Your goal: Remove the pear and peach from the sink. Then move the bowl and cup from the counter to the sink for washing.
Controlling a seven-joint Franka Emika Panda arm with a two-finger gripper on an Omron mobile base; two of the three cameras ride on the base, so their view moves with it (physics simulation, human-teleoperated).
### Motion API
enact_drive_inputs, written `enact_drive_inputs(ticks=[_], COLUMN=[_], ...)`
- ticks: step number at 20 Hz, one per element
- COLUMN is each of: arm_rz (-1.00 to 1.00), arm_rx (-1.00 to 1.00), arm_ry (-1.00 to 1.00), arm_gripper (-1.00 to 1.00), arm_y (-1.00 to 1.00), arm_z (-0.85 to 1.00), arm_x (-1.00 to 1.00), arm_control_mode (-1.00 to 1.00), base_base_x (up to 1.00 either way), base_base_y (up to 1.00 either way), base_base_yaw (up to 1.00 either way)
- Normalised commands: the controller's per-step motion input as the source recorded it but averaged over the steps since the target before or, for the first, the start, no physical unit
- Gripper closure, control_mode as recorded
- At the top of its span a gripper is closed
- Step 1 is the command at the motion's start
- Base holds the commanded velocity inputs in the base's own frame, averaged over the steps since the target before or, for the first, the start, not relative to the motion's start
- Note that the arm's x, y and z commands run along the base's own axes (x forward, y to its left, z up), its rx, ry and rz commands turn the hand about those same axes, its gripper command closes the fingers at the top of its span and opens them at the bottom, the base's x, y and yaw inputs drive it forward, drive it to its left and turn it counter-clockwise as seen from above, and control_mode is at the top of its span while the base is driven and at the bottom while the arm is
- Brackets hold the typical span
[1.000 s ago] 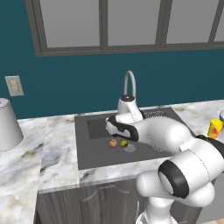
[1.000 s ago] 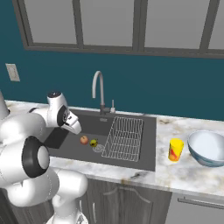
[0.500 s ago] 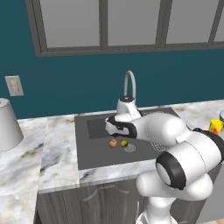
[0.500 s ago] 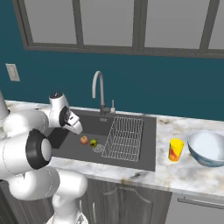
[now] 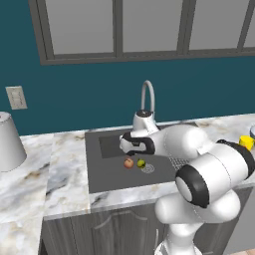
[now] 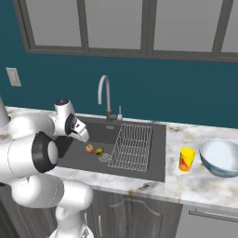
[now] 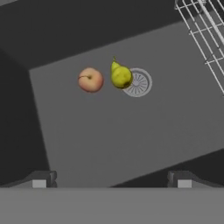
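The white marble counter (image 6: pixel 195 179) carries the dark grey rectangular sink (image 6: pixel 111 135). A wide pale bluish-white bowl (image 6: pixel 222 157) sits on the counter beside the small yellow cup (image 6: pixel 187 159). On the sink floor, the round reddish-orange peach (image 7: pixel 90 79) lies just beside the yellow-green pear (image 7: pixel 120 75), which overlaps the drain's edge. Above them the gripper (image 7: pixel 111 180) hangs released, jaws wide, grasping nothing.

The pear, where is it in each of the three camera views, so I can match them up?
Left base view: the pear lies centre, right of the peach.
Right base view: lower left of centre, again right of the peach.
Hand view: upper middle, overlapping the drain's left edge.
Shared landmark: the round drain beside it.
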Motion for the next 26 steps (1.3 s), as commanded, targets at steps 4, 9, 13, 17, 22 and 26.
enact_drive_inputs(ticks=[4,9,13,17,22,26], arm_rz=[0.06,0.07,0.06,0.03,0.02,0.01], arm_rx=[0.0,0.0,0.0,0.0,0.0,0.0], arm_ry=[0.0,0.0,0.0,0.0,-0.03,-0.04], arm_gripper=[-1.0,-1.0,-1.0,-1.0,-1.0,-1.0], arm_y=[0.0,0.0,0.0,0.0,0.0,0.0], arm_z=[-0.07,-0.07,-0.08,-0.08,-0.06,-0.06], arm_x=[0.11,0.1,0.09,0.12,0.14,0.13], arm_control_mode=[-1.0,-1.0,-1.0,-1.0,-1.0,-1.0], base_base_x=[0.0,0.0,0.0,0.0,0.0,0.0], base_base_y=[0.0,0.0,0.0,0.0,0.0,0.0], base_base_yaw=[0.0,0.0,0.0,0.0,0.0,0.0])
